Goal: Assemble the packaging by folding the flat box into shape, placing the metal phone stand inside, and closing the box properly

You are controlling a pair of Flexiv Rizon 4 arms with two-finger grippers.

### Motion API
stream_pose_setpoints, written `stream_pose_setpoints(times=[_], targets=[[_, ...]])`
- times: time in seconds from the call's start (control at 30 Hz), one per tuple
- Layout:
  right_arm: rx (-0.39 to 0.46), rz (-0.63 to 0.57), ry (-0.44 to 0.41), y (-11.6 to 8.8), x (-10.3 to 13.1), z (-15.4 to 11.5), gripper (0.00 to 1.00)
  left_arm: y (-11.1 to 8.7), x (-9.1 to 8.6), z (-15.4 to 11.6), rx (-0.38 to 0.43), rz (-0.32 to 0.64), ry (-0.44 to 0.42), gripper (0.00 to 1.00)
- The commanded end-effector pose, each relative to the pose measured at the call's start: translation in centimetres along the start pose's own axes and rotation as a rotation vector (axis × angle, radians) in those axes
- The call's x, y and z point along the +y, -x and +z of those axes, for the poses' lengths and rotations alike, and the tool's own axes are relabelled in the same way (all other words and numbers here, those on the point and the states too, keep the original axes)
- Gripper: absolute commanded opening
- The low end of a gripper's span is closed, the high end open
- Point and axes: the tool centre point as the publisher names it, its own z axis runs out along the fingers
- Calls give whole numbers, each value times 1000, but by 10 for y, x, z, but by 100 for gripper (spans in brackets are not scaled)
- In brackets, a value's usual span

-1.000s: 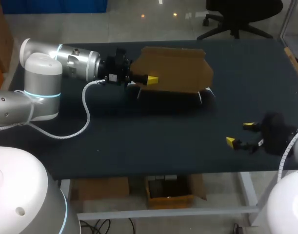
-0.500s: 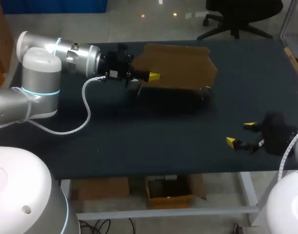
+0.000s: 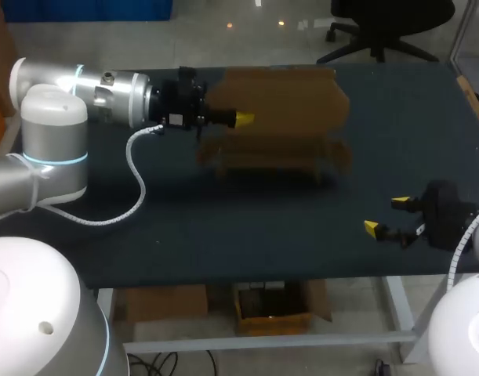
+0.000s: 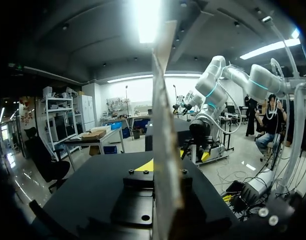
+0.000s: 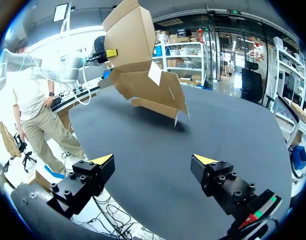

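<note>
Silver-white left arm (image 3: 106,98), cyan joint ring (image 3: 55,160), white coiled cable (image 3: 136,178), black yellow-tipped left gripper (image 3: 241,121)

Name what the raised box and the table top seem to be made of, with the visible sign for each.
Box: apparently cardboard, matt brown, with fold lines, hanging flaps and a thin edge.
Table top: dark and matt-looking; perhaps a mat or coating, cannot tell which.
</note>
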Motion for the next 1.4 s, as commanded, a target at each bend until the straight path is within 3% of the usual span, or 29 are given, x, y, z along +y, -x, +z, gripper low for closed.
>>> stream_pose_setpoints(times=[0.03,0.5,0.77,1.0,1.4], targets=[[2,0,4,0,-1,-1,100,-5,-9,-3,-43,-3,-2,0],[2,0,4,0,-1,-1,100,-8,-33,-5,-40,-75,-6,0],[2,0,4,0,-1,-1,100,-13,-29,-3,16,-154,-2,0],[2,0,4,0,-1,-1,100,-23,-27,0,31,-167,12,0],[2,0,4,0,-1,-1,100,-10,-15,-9,27,-200,-22,0]])
